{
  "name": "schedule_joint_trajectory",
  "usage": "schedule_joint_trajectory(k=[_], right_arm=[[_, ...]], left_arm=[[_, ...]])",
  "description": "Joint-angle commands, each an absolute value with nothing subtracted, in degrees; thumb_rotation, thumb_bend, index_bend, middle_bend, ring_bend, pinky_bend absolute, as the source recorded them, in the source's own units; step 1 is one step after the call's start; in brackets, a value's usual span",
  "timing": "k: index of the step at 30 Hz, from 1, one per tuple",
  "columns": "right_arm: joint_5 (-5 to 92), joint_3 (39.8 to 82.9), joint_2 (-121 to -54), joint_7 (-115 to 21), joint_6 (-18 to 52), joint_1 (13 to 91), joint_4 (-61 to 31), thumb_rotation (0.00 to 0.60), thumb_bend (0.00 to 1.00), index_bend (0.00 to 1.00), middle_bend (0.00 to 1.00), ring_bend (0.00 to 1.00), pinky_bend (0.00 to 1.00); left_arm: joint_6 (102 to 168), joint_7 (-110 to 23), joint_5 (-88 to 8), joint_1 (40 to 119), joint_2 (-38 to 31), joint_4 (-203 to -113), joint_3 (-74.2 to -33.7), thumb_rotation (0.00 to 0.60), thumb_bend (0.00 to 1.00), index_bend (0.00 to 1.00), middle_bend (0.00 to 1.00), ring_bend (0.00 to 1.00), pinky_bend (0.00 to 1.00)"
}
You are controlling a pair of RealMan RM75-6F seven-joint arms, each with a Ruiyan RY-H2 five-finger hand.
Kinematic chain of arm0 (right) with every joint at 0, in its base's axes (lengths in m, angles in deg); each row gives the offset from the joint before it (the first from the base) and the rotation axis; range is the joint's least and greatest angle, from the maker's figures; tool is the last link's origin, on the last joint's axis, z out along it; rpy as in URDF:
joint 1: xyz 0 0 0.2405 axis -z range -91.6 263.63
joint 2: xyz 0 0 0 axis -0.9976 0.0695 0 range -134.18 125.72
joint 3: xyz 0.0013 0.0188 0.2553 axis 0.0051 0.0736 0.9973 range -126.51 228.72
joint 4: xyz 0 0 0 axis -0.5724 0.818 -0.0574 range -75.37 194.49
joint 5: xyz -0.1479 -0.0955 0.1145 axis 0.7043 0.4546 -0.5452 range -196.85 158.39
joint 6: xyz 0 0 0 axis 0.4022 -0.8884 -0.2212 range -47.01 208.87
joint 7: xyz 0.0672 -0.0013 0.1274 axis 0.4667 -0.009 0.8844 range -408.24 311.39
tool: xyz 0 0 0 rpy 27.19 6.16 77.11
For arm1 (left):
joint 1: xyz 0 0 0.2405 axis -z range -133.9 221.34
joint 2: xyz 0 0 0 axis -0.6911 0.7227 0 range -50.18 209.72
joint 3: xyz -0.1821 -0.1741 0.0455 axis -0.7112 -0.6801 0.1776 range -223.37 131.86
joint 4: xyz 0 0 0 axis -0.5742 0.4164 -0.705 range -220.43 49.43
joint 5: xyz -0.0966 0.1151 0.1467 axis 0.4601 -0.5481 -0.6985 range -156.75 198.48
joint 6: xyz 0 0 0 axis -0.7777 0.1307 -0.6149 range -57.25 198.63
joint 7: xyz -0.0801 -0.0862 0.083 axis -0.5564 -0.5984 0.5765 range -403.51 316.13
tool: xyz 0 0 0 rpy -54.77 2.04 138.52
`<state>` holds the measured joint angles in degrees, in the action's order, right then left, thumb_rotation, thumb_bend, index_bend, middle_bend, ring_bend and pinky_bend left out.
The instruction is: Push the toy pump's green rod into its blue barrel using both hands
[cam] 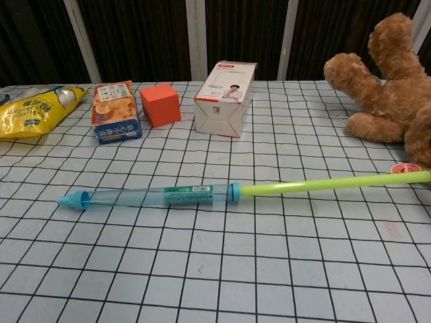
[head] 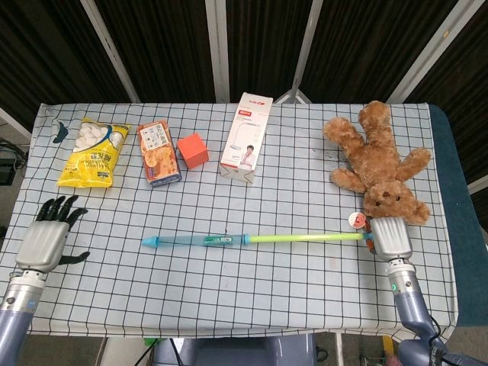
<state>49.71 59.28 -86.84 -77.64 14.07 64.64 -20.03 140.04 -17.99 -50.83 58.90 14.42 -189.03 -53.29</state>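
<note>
The toy pump lies across the checked table. Its blue barrel [head: 198, 241] [cam: 151, 196] points left, and the green rod [head: 305, 239] [cam: 323, 183] sticks far out to the right. My right hand [head: 389, 238] is at the rod's right end and grips it; its fingers are hidden under the hand's back. In the chest view the rod's right end runs out of frame, slightly raised. My left hand [head: 49, 236] hovers over the table's left edge with its fingers spread and nothing in them. It is well left of the barrel's tip [head: 149, 243] and shows only in the head view.
Behind the pump stand a yellow snack bag [head: 93, 152], an orange snack box [head: 158, 152], an orange cube [head: 193, 149] and a white carton [head: 246, 137]. A brown teddy bear [head: 381, 164] lies right behind my right hand, with its round tag [head: 355, 220] next to the rod's end.
</note>
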Motion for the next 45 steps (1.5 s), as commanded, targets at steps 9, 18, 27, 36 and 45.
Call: schedule_joint_trajectory(k=[9,18,27,36,45], right_arm=[[49.8,58.8,-86.7,-77.7,13.8,64.5,-20.5,0.600,0.35,0.71,1.00,1.00,0.78],[49.5,58.7,-86.5,-77.4,13.9,64.5,-20.9,0.600,0.35,0.71,1.00,1.00,0.78],[49.3,58.7,-86.2,-76.8,13.7,64.4,-21.3,0.600,0.35,0.71,1.00,1.00,0.78],[49.0,58.6,-86.0,-76.4,14.2,64.2,-21.5,0.600,0.35,0.71,1.00,1.00,0.78],[48.6,58.6,-85.9,-76.3,14.2,64.1,-21.6,0.600,0.35,0.71,1.00,1.00,0.78]], left_arm=[[136.0,-3.6,-36.4,66.9,2.9,-190.0,-55.4,0.600,0.27,0.33,0.09,0.00,0.00],[137.2,2.7,-30.0,71.2,-4.1,-188.2,-56.1,0.600,0.32,0.37,0.10,0.00,0.00],[139.0,7.5,-26.8,74.5,-9.4,-186.0,-55.6,0.600,0.34,0.40,0.10,0.00,0.00],[140.6,10.1,-24.2,76.5,-12.7,-183.4,-55.2,0.600,0.36,0.42,0.12,0.00,0.00],[141.1,10.8,-23.3,77.7,-14.2,-181.7,-54.4,0.600,0.37,0.43,0.12,0.00,0.00]])
